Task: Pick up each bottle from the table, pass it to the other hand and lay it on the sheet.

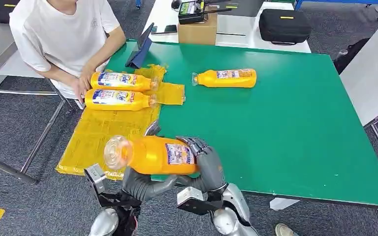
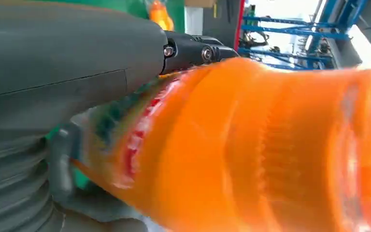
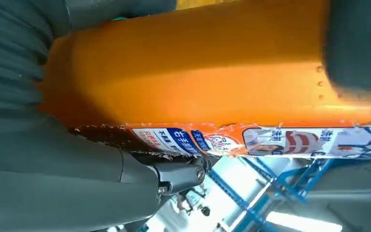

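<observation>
An orange bottle with a blue-and-white label hangs lying sideways over the near edge of the green table, its clear cap end pointing left. My right hand grips its base end. My left hand wraps it from below, a fingertip showing above it. Up close, the left hand lies against the bottle, and the right hand clasps the bottle. Two more bottles lie on the yellow sheet. Another bottle lies on the table's far middle.
A person in a white shirt sits at the far left, a hand resting by the two laid bottles. A dark tablet leans at the table's far edge. A cardboard box and a black case stand behind.
</observation>
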Tool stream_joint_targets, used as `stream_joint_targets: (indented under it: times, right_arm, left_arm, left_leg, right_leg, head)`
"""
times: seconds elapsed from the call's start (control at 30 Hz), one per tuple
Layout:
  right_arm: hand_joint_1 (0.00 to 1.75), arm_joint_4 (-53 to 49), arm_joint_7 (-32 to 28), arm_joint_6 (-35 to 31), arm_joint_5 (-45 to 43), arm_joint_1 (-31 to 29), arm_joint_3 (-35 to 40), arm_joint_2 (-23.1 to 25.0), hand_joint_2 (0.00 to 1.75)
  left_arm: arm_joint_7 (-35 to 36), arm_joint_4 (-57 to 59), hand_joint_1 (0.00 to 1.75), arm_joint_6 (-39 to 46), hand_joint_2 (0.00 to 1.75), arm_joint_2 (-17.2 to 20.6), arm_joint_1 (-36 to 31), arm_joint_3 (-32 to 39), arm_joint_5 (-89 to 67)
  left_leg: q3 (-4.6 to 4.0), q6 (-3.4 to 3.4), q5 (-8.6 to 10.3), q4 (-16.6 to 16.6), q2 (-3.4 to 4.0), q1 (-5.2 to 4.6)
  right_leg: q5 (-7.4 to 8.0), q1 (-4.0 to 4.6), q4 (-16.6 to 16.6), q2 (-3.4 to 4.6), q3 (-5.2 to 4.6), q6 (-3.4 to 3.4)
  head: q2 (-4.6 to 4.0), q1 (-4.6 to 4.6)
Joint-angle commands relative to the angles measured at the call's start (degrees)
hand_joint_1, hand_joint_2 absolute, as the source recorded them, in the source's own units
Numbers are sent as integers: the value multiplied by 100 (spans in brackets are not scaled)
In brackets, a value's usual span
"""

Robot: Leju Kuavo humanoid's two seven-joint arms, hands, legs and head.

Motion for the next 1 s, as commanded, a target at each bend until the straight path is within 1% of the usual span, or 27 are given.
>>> stream_joint_targets:
  times: [0.03,0.07,0.13,0.17,0.23,0.27,0.3,0.33,0.37,0.4,0.43,0.47,0.5,0.6,0.63,0.67,0.7,0.73,0.77,0.8,0.83,0.87,0.9,0.93,1.0]
  right_arm:
    - [175,690,71,-34,-86,-426,449,-75,175]
    - [175,686,80,-27,-94,-433,445,-71,175]
    - [175,633,166,14,-59,-473,485,-67,175]
    - [175,616,167,20,-60,-484,496,-52,175]
    - [175,603,171,35,-57,-495,512,-40,175]
    - [175,603,171,35,-57,-495,512,-40,175]
    - [175,603,171,35,-57,-495,512,-40,175]
    - [175,605,180,99,-46,-527,583,-48,175]
    - [175,608,182,105,-40,-533,594,-44,175]
    - [175,615,225,97,-19,-557,617,-23,175]
    - [175,622,248,98,-35,-560,612,-15,175]
    - [175,629,296,61,-51,-556,578,2,175]
    - [175,643,338,75,-117,-537,532,11,175]
    - [175,603,262,165,-139,-488,584,-51,175]
    - [175,600,248,188,-135,-489,612,-60,175]
    - [145,600,248,194,-135,-493,624,-55,175]
    - [31,615,250,204,-150,-509,628,-45,175]
    - [0,606,255,177,-190,-497,595,-11,175]
    - [0,600,256,160,-211,-488,582,6,175]
    - [0,590,257,165,-214,-488,592,14,0]
    - [0,561,251,97,-224,-467,568,30,0]
    - [0,552,237,34,-227,-448,555,45,0]
    - [0,550,234,-23,-224,-437,545,55,0]
    - [0,560,234,-24,-224,-439,550,51,0]
    - [0,560,229,-57,-231,-424,548,47,0]
  left_arm:
    - [33,170,0,-188,175,175,-237,-212,176]
    - [31,169,0,-197,175,189,-242,-233,138]
    - [62,211,0,-75,175,216,-260,-302,-180]
    - [70,238,0,-76,175,206,-259,-297,-181]
    - [68,260,0,-75,175,199,-261,-295,-180]
    - [68,260,0,-75,175,199,-261,-295,-180]
    - [68,260,0,-75,175,199,-261,-295,-180]
    - [164,329,0,-152,175,192,-287,-287,-133]
    - [164,336,0,-151,175,188,-290,-283,-133]
    - [282,393,31,-301,175,146,-287,-208,122]
    - [334,396,127,-334,175,142,-283,-180,200]
    - [331,387,175,-334,175,149,-277,-160,200]
    - [386,383,175,-460,175,134,-236,-95,426]
    - [430,352,175,-530,175,114,-174,10,554]
    - [481,387,175,-583,175,103,-193,50,666]
    - [507,420,175,-583,175,85,-215,86,719]
    - [578,485,175,-626,175,48,-247,143,874]
    - [616,521,175,-629,175,20,-263,188,958]
    - [636,542,175,-633,175,-6,-268,219,1028]
    - [652,552,175,-643,175,-17,-283,236,1068]
    - [683,560,175,-667,175,-40,-278,274,1191]
    - [707,558,175,-698,175,-48,-284,315,1316]
    - [722,553,175,-691,175,-61,-286,356,1405]
    - [721,550,175,-669,175,-69,-283,384,1430]
    - [727,543,175,-608,175,-85,-283,467,1493]
  left_leg:
    - [17,-4,-4,-6,8,2]
    - [27,-6,-9,-5,12,3]
    - [14,-4,-3,-5,6,1]
    - [28,-6,-9,-6,11,1]
    - [11,-4,-3,-4,7,1]
    - [28,-8,-9,-5,13,2]
    - [10,-4,-2,-4,6,0]
    - [32,-8,-11,-5,16,2]
    - [20,-6,-6,-5,11,1]
    - [25,-7,-8,-5,11,2]
    - [38,-10,-13,-5,17,4]
    - [67,-16,-27,-4,29,7]
    - [21,-5,-6,-6,15,-1]
    - [37,-8,-14,-5,21,4]
    - [22,-5,-7,-7,11,2]
    - [30,-6,-9,-9,9,2]
    - [38,-8,-14,-9,17,4]
    - [22,-4,-6,-7,9,0]
    - [35,-6,-12,-8,14,2]
    - [34,-7,-14,-5,16,4]
    - [23,-5,-5,-8,8,-1]
    - [31,-8,-12,-3,10,5]
    - [12,-4,-3,-5,4,0]
    - [28,-7,-11,-4,11,2]
    - [12,-4,-3,-6,6,0]
  right_leg:
    - [-2,4,-7,3,16,-7]
    - [-6,4,-6,4,24,-11]
    - [-2,2,-5,2,13,-7]
    - [-8,2,-3,4,24,-11]
    - [-1,2,-4,3,9,-6]
    - [-6,4,-5,6,25,-12]
    - [-1,1,-3,2,9,-6]
    - [-7,4,-4,9,28,-14]
    - [-4,3,-5,5,17,-10]
    - [-6,4,-4,5,22,-11]
    - [-10,6,-4,8,33,-15]
    - [-21,12,-2,14,59,-27]
    - [-3,1,-4,9,17,-9]
    - [-9,7,-5,13,33,-15]
    - [-4,4,-8,5,21,-9]
    - [-7,4,-10,3,30,-11]
    - [-9,7,-10,9,36,-13]
    - [-5,1,-7,4,20,-8]
    - [-8,4,-9,7,33,-11]
    - [-9,7,-7,9,32,-12]
    - [-5,0,-5,2,21,-9]
    - [-9,7,-5,2,30,-13]
    - [-3,2,-4,0,11,-7]
    - [-9,4,-4,4,25,-11]
    - [-2,1,-5,1,10,-6]
  head:
    - [0,2]
    - [0,0]
    - [0,0]
    - [0,0]
    - [0,2]
    - [0,2]
    - [0,2]
    - [0,0]
    - [0,0]
    - [0,0]
    - [-2,2]
    - [0,0]
    - [0,0]
    - [-2,0]
    - [0,2]
    - [-2,2]
    - [0,0]
    - [0,0]
    - [0,2]
    - [0,0]
    - [0,0]
    - [0,2]
    - [-2,-2]
    - [0,2]
    - [0,0]
